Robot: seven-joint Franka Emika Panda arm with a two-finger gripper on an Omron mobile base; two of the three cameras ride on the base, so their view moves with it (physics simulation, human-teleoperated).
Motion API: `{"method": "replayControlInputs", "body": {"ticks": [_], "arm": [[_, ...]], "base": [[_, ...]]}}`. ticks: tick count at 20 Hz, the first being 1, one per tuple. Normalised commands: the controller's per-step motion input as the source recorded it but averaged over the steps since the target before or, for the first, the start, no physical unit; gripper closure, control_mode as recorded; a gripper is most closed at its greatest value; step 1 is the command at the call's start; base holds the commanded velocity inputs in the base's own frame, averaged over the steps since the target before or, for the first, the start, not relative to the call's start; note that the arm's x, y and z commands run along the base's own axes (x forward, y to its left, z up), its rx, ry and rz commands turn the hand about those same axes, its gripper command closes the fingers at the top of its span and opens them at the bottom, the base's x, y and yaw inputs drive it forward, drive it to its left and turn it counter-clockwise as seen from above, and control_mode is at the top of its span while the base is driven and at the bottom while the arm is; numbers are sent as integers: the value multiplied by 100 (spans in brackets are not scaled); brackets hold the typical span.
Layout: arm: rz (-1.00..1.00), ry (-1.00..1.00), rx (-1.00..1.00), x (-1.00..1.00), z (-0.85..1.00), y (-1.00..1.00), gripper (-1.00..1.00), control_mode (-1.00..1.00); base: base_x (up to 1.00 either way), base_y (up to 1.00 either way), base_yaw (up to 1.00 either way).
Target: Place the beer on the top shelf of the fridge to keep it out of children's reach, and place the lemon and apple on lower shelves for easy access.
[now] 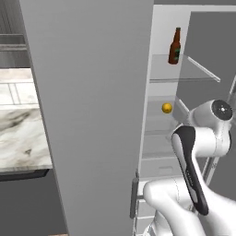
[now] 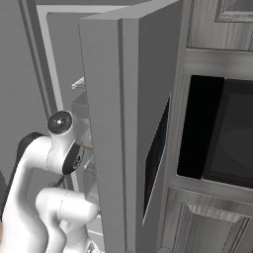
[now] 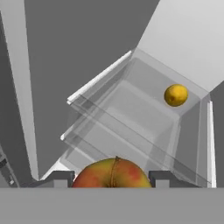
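Note:
The beer [image 1: 174,46] stands upright on the top shelf [image 1: 184,79] of the open fridge [image 1: 156,55]. One shelf down, the yellow lemon [image 1: 167,108] rests near the back; the lemon [image 3: 176,95] also shows in the hand view on one of the lower shelves [image 3: 131,109]. My gripper [image 3: 111,178] is shut on the reddish-orange apple [image 3: 111,173], which sits between the two dark fingertips [image 3: 61,178] in front of the stacked glass shelves. The arm reaches into the fridge opening above the lemon's shelf.
The wide grey fridge door [image 1: 92,115] stands open to the left of the arm. A marble counter [image 1: 20,133] lies beyond the door. Grey wood cabinets and a built-in oven [image 2: 222,133] are on the right.

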Motion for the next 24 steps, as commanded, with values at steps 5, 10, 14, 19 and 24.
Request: {"method": "replayControlInputs", "body": {"ticks": [5,10,14,19,24], "arm": [[-5,0,-4,45,-32,-41,100,-100],[-4,0,0,35,-9,-41,100,-100],[-3,0,0,40,-1,-35,100,-100],[-1,0,0,51,-1,-8,100,-100],[0,0,0,57,-9,0,100,-100]], "base": [[0,0,0],[0,0,0],[0,0,0],[0,0,0],[0,0,0]]}}
